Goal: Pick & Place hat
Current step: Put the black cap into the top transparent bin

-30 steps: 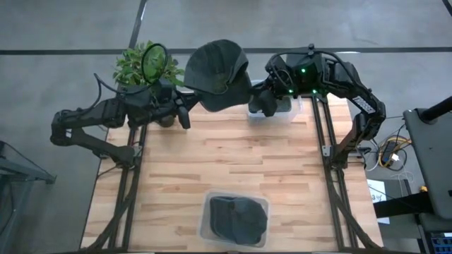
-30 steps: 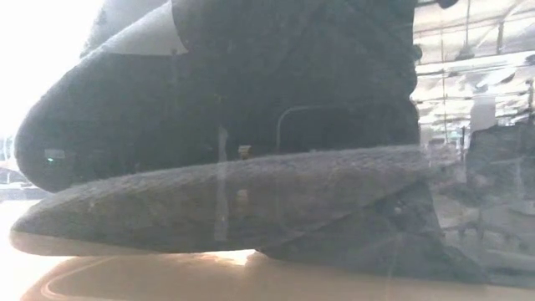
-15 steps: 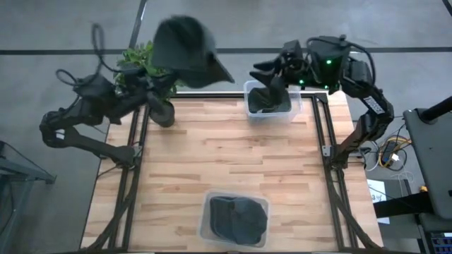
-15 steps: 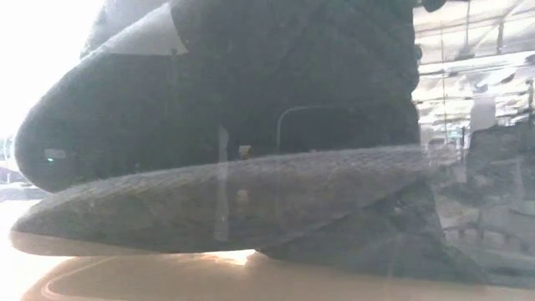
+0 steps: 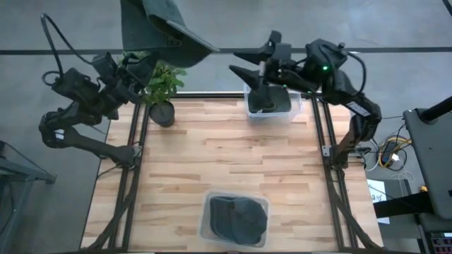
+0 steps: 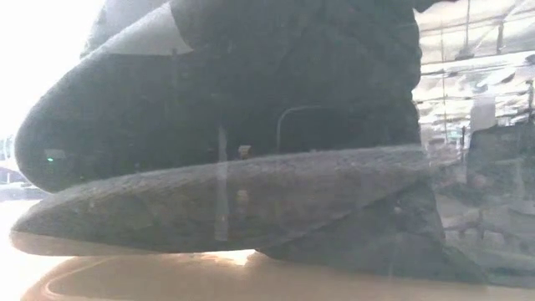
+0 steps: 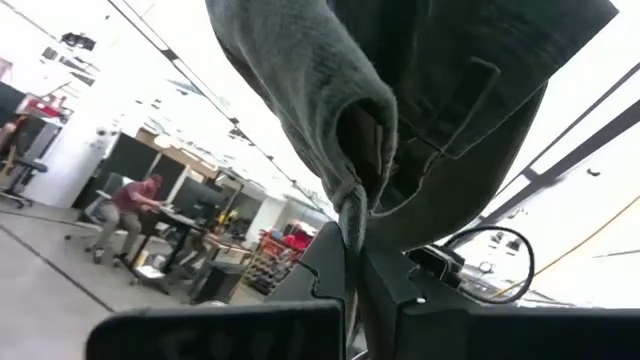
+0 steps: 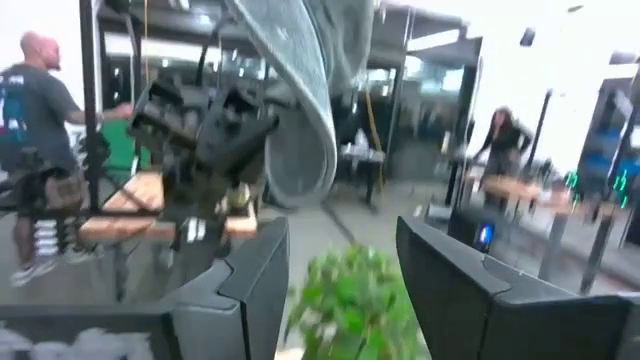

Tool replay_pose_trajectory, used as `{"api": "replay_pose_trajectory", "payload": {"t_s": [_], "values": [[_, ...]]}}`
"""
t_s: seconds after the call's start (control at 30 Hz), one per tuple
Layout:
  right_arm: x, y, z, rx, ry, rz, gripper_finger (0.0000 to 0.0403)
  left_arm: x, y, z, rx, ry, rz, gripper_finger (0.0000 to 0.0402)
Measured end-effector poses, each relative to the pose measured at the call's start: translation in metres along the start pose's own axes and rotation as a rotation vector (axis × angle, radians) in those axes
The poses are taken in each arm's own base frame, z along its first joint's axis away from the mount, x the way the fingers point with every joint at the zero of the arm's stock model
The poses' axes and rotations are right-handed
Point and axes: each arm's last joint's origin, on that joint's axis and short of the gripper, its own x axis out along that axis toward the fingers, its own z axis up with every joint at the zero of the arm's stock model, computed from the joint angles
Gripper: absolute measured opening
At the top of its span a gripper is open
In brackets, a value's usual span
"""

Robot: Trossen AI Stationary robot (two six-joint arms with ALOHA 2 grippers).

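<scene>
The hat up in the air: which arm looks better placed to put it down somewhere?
The left. Its end effector is already shut on the hat, held high beyond the table's far edge above the plant. The right end effector is open and empty over the far bin.

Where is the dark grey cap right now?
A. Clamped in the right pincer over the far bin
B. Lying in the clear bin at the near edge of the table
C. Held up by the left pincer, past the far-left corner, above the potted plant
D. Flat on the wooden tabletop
C: the left pincer is shut on the dark grey cap, lifted over the green potted plant; the right pincer is open and empty.
</scene>
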Motion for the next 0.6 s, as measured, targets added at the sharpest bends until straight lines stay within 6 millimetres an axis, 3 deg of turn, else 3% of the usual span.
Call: {"api": "replay_pose_trajectory", "payload": {"t_s": [0.33, 0.6], "values": [[0.037, 0.008, -0.012, -0.059, -0.144, -0.009, 0.0173, 0.007, -0.003, -0.007, -0.028, 0.001, -0.037, 0.0007], [0.044, 0.01, -0.015, -0.039, -0.165, 0.012, 0.0131, 0.008, -0.003, -0.01, -0.025, 0.014, -0.05, 0.0007]]}}
